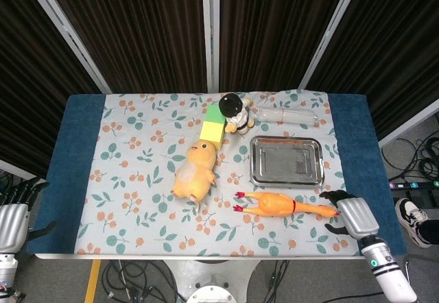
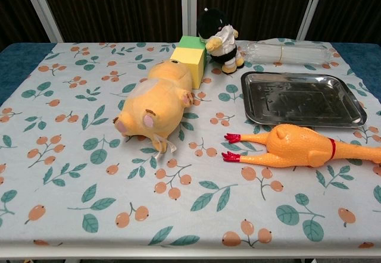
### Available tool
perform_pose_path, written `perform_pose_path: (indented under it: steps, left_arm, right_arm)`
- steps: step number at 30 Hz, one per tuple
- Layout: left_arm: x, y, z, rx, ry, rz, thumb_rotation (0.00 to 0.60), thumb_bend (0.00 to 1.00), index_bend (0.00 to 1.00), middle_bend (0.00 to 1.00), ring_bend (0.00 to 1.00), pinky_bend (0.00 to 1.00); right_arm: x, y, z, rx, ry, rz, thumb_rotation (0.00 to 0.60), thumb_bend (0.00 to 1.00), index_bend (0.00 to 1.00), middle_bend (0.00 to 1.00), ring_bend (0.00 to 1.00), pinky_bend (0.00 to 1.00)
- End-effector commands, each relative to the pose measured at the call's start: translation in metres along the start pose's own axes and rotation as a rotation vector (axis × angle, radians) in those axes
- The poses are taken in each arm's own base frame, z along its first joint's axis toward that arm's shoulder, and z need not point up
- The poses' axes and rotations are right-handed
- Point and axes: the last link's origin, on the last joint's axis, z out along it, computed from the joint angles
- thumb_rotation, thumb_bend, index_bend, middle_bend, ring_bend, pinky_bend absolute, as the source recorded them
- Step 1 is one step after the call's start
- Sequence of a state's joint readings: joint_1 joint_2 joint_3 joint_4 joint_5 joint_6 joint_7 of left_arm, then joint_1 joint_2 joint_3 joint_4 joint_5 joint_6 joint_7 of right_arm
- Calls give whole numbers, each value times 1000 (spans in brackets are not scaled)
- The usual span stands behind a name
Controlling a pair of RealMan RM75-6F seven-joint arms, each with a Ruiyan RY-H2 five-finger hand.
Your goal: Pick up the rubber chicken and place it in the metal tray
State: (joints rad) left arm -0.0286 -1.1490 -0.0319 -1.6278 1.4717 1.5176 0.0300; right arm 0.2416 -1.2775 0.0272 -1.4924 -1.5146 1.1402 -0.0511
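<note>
The orange rubber chicken [image 1: 285, 204] [image 2: 297, 146] lies flat near the table's front right, red feet pointing left. Just behind it sits the empty metal tray [image 1: 286, 161] [image 2: 302, 98]. My right hand [image 1: 352, 215] hovers over the front right of the table, beside the chicken's head end, fingers apart and holding nothing. My left hand [image 1: 12, 215] hangs off the table's front left corner, fingers apart, empty. Neither hand shows in the chest view.
A yellow plush duck [image 1: 195, 173] lies mid-table. Behind it stand a yellow-and-green block [image 1: 214, 128] and a small black-and-white doll [image 1: 235, 112]. A clear plastic bottle [image 1: 285, 115] lies behind the tray.
</note>
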Motion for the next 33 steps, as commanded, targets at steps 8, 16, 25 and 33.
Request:
perform_pose_path:
  steps: [8,16,25,33]
  left_arm:
    - [-3,-2,1,4,-12,-7,600,121,267,235,154,165]
    - [-4,-5,1,4,-16,-13,600,121,267,235,154,165]
    - [-4,-6,1,-3,-3,-33,600,120,267,235,154,165]
    - [17,4,13,-102,61,-95,600,121,267,235,154,165]
  right_arm:
    - [-25,-13,35,27,-50,-81,600,127,348,378,296,438]
    - [-37,-26,49,46,-63,-71,600,162,389,433,350,515]
    - [-41,-35,58,56,-36,-58,600,322,585,580,532,776]
    - [-2,-36,54,189,-3,-151,600,377,833,728,690,965]
